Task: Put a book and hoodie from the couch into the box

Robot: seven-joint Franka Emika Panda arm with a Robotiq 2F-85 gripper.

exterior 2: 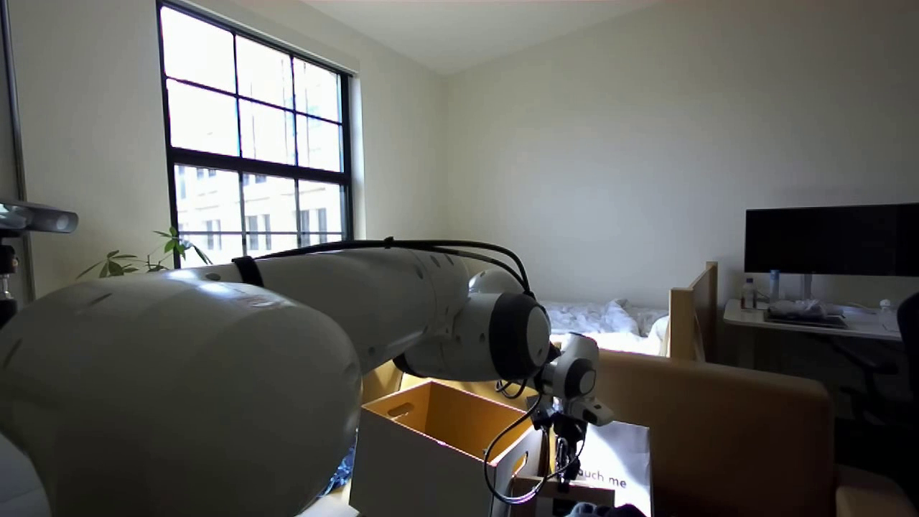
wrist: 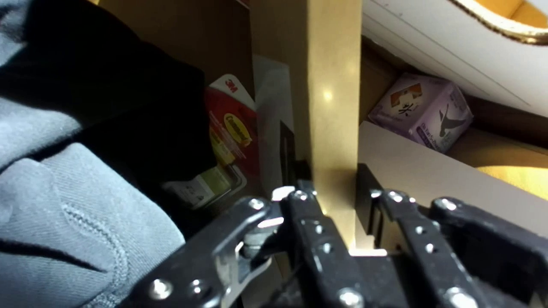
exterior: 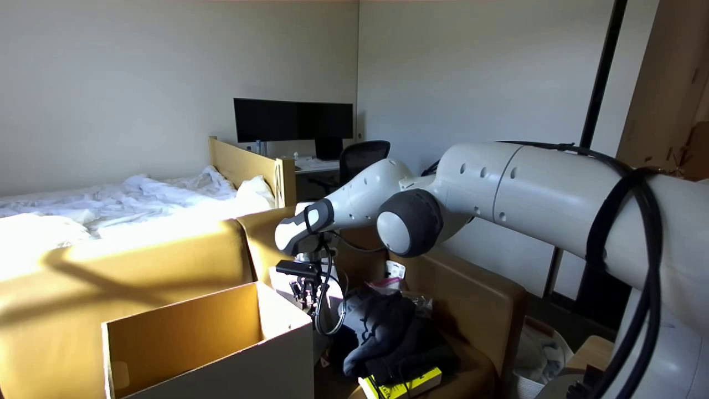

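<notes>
- The black two-fingered gripper (wrist: 333,175) has a finger on either side of a smooth, brown, upright slab (wrist: 335,77); no gap shows at the slab's sides in the wrist view, so it appears to be gripping it, though how firmly is not clear.
- The slab's narrow edge runs up and down in the wrist view, with the fingers pinching across its thickness; it may be the book, but no title can be read.
- The rectangular cardboard box (exterior 2: 423,470), tan inside and pale outside, lies just beside the gripper: toward the upper right in the wrist view, to the gripper's left in both exterior views.
- The box's long axis points roughly at the gripper, so the short end wall (wrist: 428,51) is its nearest side.
- The dark grey-blue, soft fabric hoodie (exterior: 382,327) lies heaped on the tan couch (exterior: 460,299), on the gripper's other side from the box; a yellow, flat, lettered block (exterior: 404,386), partly under it, could be the book instead.
- The coming move, I judge, calls for lifting the slab above that end wall before going sideways; slab and wall stand askew in the wrist view, so a turn may help.
</notes>
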